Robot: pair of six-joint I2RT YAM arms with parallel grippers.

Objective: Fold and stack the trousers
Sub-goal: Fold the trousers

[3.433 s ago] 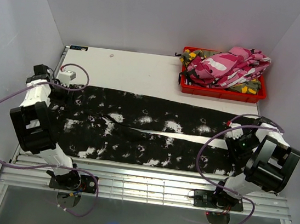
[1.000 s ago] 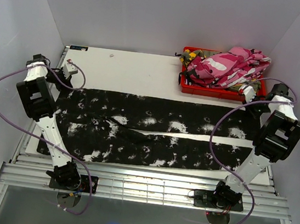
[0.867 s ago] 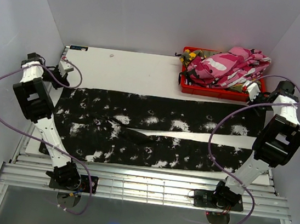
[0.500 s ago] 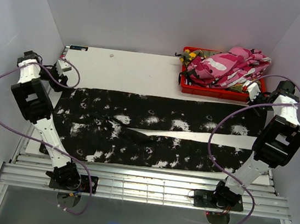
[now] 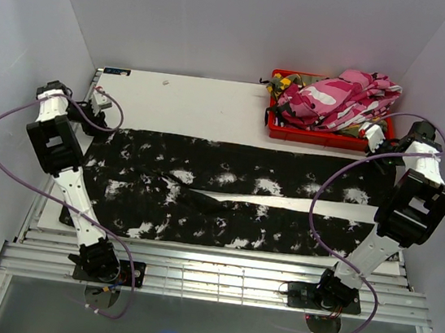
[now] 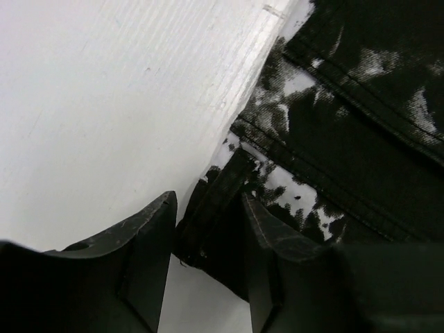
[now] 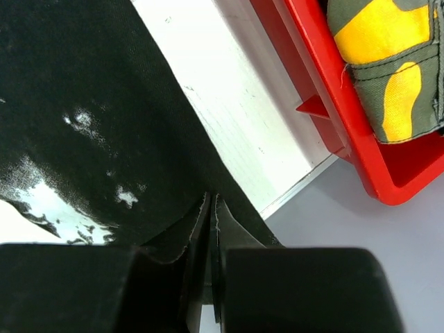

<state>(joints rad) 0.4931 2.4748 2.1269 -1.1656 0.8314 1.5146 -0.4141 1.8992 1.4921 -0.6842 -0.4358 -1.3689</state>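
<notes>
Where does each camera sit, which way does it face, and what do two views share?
Top external: above, behind the arm bases, facing down on table, black trousers, red bin; both arms show.
Left wrist: on the left arm, facing down at the trousers' left corner; open left gripper shows.
Right wrist: on the right arm, facing the right corner; shut right gripper shows.
Shared: top and right wrist both see the bin.

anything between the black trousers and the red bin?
Nothing. Only a bare strip of white table separates the black trousers from the red bin. It shows in the top view, and close up in the right wrist view.
</notes>
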